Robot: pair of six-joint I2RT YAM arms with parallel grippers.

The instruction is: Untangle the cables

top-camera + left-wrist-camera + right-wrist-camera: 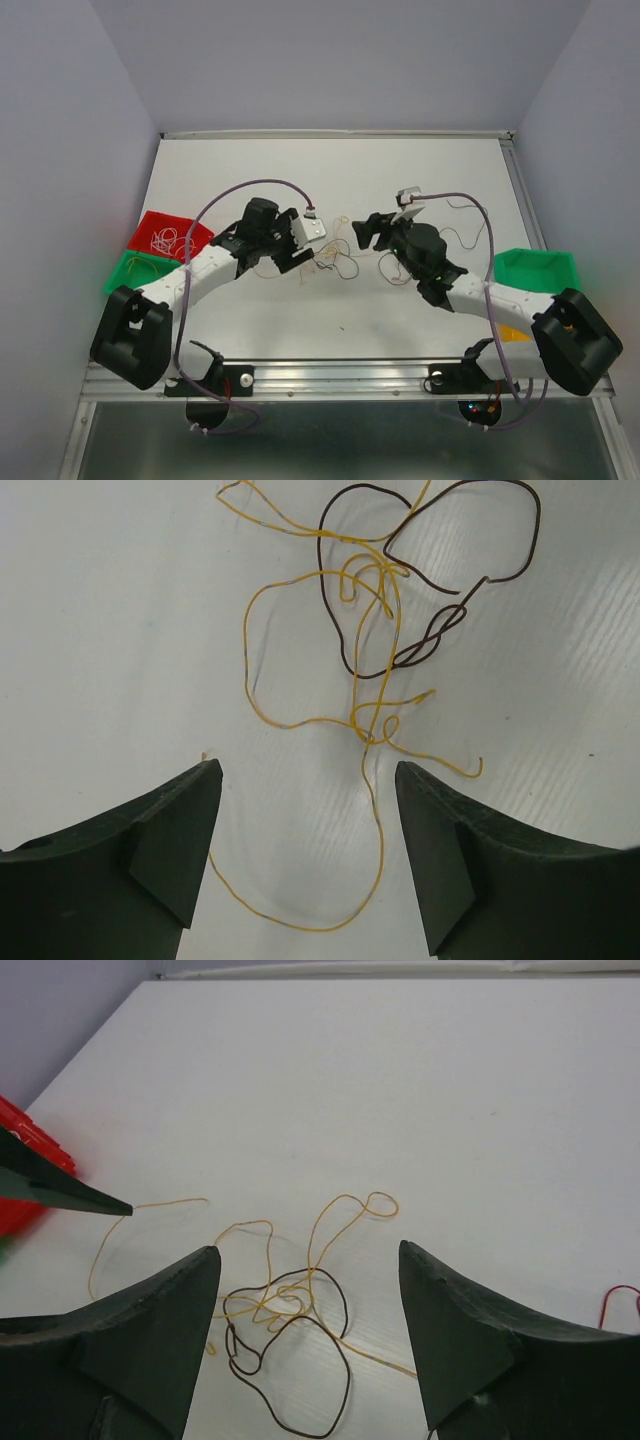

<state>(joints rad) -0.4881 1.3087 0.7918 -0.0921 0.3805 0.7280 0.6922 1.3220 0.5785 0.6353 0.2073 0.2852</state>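
Cables (366, 734) lie tangled on tabletop (110, 620) between both claws. Left claw (308, 772) apart, straddling yellow loop (303, 928). Right claw (308, 1252) apart, empty, farther off.

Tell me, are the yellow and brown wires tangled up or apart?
Tangled. The yellow wire crosses the dark brown wire in several places, and their loops overlap in one clump.

Cables (368, 736): hair-thin yellow wire in loose loops, tangled with dark brown wire (432, 635), flat on counter (120, 630); red wire (612, 1292) apart.
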